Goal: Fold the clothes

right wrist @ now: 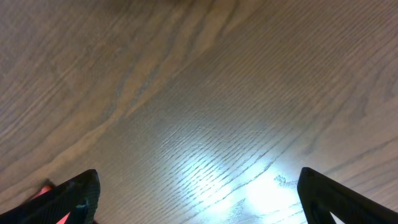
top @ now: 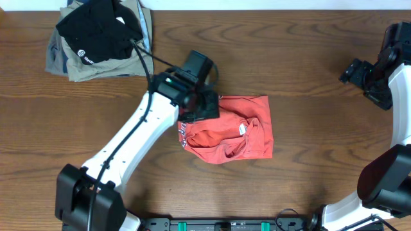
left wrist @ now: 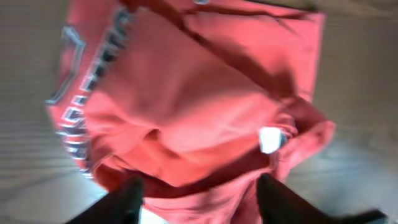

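Dark wooden table [top: 308, 167], grain running side to side. Right in the middle lies the red-orange T-shirt [top: 231, 131], bunched and only roughly folded, white neck tag up. At the far-left corner sits a khaki-grey folded garment [top: 64, 64], with a black folded garment [top: 96, 32] stacked on it.

The overhead camera looks straight down on the wooden table [top: 308, 83] from well above, with the red-orange T-shirt [top: 237, 128] near the middle. The left wrist camera hangs close over that same T-shirt [left wrist: 199, 112] (a blurred view), looking down past its own fingers [left wrist: 130, 199] at the bottom edge. The right wrist camera faces bare table [right wrist: 199, 93] at close range, sharing only the wood and, at its lower-left corner, a bit of the T-shirt with the overhead view.
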You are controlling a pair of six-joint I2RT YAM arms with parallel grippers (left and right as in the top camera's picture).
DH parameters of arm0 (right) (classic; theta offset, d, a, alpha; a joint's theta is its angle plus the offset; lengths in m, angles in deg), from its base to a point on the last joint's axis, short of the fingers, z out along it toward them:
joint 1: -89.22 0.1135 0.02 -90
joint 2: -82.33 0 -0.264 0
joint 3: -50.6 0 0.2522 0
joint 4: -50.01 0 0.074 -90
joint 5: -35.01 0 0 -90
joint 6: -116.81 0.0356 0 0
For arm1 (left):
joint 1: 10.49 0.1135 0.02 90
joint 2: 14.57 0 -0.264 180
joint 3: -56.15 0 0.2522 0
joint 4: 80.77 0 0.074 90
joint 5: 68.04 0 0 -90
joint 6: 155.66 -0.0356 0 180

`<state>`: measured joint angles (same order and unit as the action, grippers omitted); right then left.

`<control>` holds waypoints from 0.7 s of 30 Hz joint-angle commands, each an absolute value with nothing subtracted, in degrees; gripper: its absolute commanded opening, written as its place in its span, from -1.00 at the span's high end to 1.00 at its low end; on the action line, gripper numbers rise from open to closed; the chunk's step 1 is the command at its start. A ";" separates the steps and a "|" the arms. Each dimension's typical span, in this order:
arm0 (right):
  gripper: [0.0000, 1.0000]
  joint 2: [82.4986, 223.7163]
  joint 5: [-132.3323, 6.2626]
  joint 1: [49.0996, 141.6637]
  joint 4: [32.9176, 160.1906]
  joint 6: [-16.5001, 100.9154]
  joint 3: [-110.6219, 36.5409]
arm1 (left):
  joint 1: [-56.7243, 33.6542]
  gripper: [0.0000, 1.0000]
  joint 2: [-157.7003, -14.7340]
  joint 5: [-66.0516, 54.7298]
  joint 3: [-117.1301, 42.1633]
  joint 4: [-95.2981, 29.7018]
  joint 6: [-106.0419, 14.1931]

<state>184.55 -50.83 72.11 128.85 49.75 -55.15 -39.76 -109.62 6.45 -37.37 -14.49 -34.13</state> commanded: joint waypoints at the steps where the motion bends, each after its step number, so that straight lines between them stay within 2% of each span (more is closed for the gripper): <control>1: -0.98 184.46 -50.06 72.03 128.89 49.01 -55.67 | -38.76 -0.34 -111.67 7.02 -37.20 -13.88 -32.97; 17: -0.99 184.46 -50.06 71.98 128.89 49.01 -55.67 | -38.89 -0.39 -122.42 -0.33 -36.83 -14.82 -34.33; 19: -0.98 184.46 -50.06 71.98 128.89 49.01 -55.67 | -38.91 -0.33 -122.53 -0.98 -36.83 -15.54 -34.35; 21: -0.99 184.46 -50.06 71.98 128.89 49.03 -55.67 | -39.04 -0.13 -122.53 -1.22 -36.83 -16.94 -34.53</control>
<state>184.55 -50.83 72.11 128.85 49.75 -55.15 -38.89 -122.10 0.20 -37.09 -16.20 -33.96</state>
